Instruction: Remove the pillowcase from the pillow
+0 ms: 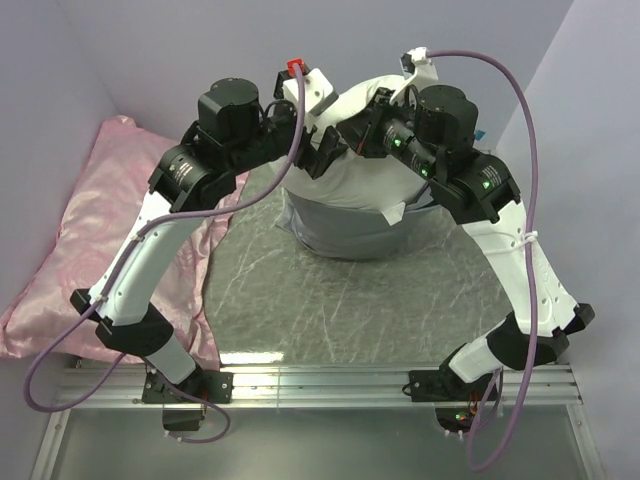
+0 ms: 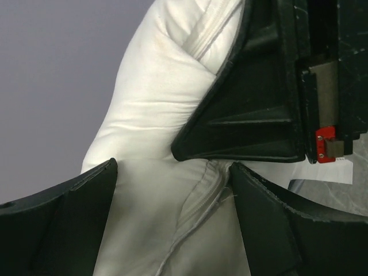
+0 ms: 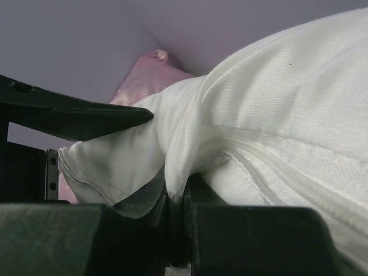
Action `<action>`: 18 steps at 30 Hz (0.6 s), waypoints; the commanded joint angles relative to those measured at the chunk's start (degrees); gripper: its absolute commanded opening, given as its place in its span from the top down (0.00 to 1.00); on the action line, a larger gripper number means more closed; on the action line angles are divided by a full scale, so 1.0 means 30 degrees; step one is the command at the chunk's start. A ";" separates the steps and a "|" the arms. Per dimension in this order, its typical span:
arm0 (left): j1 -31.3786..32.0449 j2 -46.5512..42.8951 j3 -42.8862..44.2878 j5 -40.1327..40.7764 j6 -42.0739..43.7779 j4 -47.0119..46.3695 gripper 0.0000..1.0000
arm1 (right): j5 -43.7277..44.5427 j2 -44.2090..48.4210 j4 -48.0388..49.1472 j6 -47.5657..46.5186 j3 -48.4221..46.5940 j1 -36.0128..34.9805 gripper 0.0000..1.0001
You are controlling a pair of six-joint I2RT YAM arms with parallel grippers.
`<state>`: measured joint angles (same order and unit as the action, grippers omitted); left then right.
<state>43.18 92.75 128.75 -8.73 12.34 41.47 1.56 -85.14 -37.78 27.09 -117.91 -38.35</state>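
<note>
Counter (image 1: 330, 310): near half bare, free passage between the arm bases (image 1: 185, 385).
Middle, far side: pillow (image 1: 350, 105) upright in pillowcase (image 1: 345, 232), blocking.
Over it: left pincer (image 2: 173, 172) and right pincer (image 3: 175, 198) crowd together, scant room between.
Left: pink pillow (image 1: 70, 255) fills the strip along the left wall (image 1: 40, 120).
Right: narrow bare strip beside the right wall (image 1: 605, 150), crossed by a purple cable (image 1: 527, 130).
</note>
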 commanded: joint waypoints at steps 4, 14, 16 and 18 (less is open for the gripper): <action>0.0461 -0.0155 -0.0144 -0.2711 0.0751 0.2581 0.13 | 0.0065 -0.1383 -0.0939 -0.0299 -0.3347 -0.0547 1.00; 0.0548 0.1658 -0.1112 -0.1044 0.0283 0.2551 0.68 | -0.0462 -0.1355 -0.0824 0.0022 -0.4408 -0.0723 1.00; 0.0695 0.2418 -0.0294 0.0090 -0.0097 0.2814 1.00 | -0.0462 -0.1238 -0.0679 -0.0065 -0.4322 -0.0723 1.00; 0.0929 0.2540 -0.0113 0.1350 -0.0332 0.2264 1.00 | -0.0404 -0.1208 -0.0386 -0.0153 -0.4379 -0.0723 1.00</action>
<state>44.64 95.33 129.25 -8.97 12.91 43.03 5.02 -89.41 -46.41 26.04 -127.57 -39.03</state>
